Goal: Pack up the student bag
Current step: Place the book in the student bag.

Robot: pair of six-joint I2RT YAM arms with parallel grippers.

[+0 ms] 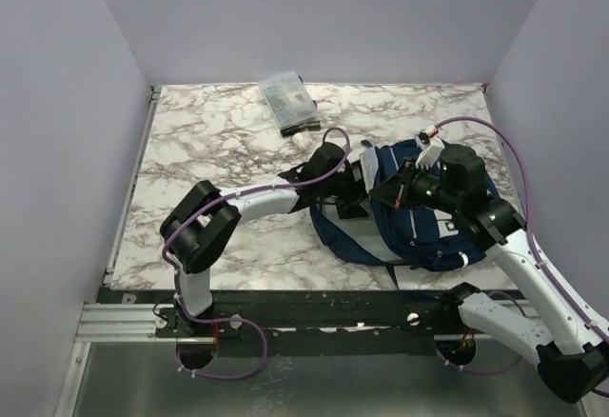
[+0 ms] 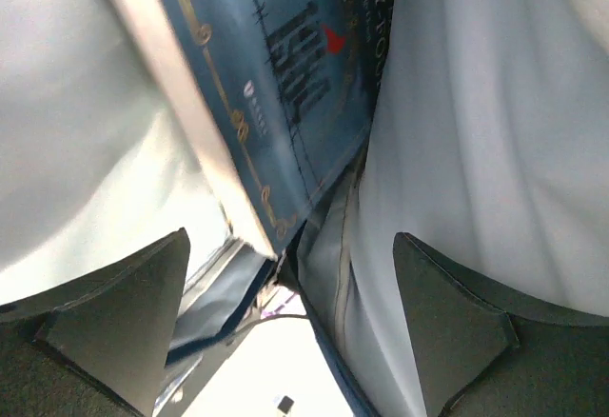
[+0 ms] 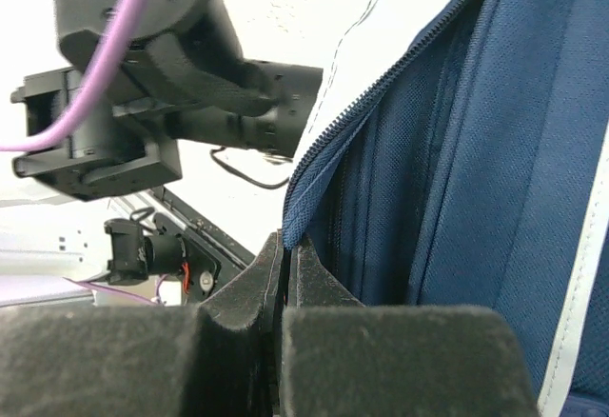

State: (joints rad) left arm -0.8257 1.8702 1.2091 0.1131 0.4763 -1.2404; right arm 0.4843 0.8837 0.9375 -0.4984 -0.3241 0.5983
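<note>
1. Navy woven cloth of the student bag (image 1: 433, 236) is pinched at its zipper edge by the right gripper (image 3: 285, 246). Its jaws are pressed together with only the fabric rim between them.
2. The left gripper (image 2: 290, 255) is inside the bag's mouth with its fingers (image 2: 124, 322) spread wide. A corner of a blue book (image 2: 276, 84) lies between them and touches neither, so nothing is clamped.
3. The bag lies on the right half of the marble table (image 1: 219, 141), close to the near edge, with both wrists over it.
4. Bare marble shows left of the bag and toward the far edge. There a clear pouch (image 1: 287, 101) lies with a small white object (image 1: 302, 138) just beside it, well apart from the bag. Pale walls close in the left, far and right sides.
5. The zipper (image 3: 381, 93) runs as a fine toothed line along the lifted rim, and a thin grey stripe crosses the outer panel.
6. The pale lining (image 2: 495, 131) inside the bag is smooth and folded around the book. The book's glossy cover carries gold scrollwork beside a pale page edge.
7. The finger pads are dark, matte and wedge-shaped.
</note>
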